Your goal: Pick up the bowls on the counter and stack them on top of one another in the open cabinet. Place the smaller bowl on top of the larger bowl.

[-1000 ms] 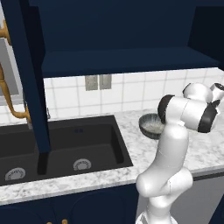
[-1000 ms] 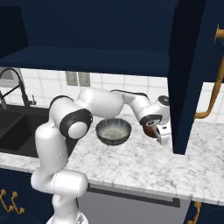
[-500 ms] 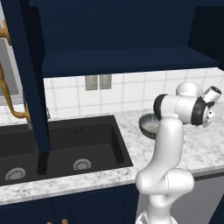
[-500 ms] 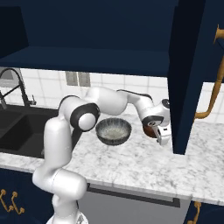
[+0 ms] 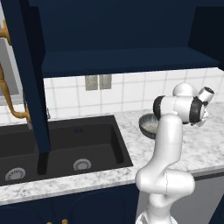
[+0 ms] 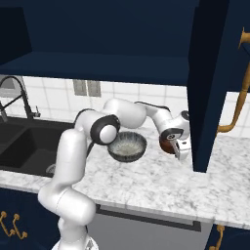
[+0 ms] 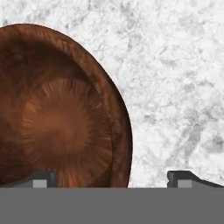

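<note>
The smaller reddish-brown bowl point(image 7: 57, 118) sits on the speckled counter point(image 6: 146, 180), just left of the tall navy door panel point(image 6: 210, 83). My gripper point(image 7: 111, 179) is open right over it, one fingertip above the bowl's inside and the other above bare counter, so the near rim lies between them. In the right base view the gripper point(image 6: 177, 149) hangs at the reddish-brown bowl point(image 6: 167, 144). The larger grey bowl point(image 6: 128, 146) stands beside it to the left, also seen as the grey bowl point(image 5: 148, 124) partly behind my arm. The cabinet shelf point(image 6: 97, 66) is above.
A black double sink point(image 5: 65, 148) is set in the counter to the left, with a dark faucet point(image 6: 14, 93) behind it. The open door panel with a brass handle point(image 6: 239, 97) stands close to the right of the hand. White tiles back the counter.
The arm's upper links have swung round while the hand stayed at the reddish-brown bowl. Both bowls rest where they were.
</note>
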Controlling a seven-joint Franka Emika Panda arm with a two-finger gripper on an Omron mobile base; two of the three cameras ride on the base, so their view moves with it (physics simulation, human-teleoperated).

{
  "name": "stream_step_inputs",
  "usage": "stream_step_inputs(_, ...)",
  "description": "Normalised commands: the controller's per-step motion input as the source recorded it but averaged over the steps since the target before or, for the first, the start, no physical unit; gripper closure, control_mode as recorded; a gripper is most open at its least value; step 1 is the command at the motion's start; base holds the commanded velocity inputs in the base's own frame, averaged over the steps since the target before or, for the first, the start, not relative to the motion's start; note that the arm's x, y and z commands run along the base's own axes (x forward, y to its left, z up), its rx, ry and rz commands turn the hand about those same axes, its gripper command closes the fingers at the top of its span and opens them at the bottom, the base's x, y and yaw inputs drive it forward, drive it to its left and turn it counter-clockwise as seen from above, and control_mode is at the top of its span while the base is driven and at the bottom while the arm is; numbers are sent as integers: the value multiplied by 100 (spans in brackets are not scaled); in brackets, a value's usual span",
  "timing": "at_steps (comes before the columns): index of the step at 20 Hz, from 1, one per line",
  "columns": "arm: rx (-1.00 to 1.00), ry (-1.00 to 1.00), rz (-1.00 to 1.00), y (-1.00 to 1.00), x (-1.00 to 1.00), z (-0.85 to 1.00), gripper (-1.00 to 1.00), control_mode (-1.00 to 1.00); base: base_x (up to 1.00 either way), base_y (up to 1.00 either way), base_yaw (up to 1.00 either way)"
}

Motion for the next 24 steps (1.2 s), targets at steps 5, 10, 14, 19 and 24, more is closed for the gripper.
stream_step_inputs(5,1,0,-1,0,24,-21,-100,-100,0,0,0)
stream_step_inputs(10,0,0,0,0,0,0,100,-100,0,0,0)
stream_step_inputs(14,0,0,0,0,-1,0,100,-100,0,0,0)
stream_step_inputs(19,0,-3,0,0,-21,0,100,-100,0,0,0)
stream_step_inputs(24,0,-19,0,0,-54,18,100,-100,0,0,0)
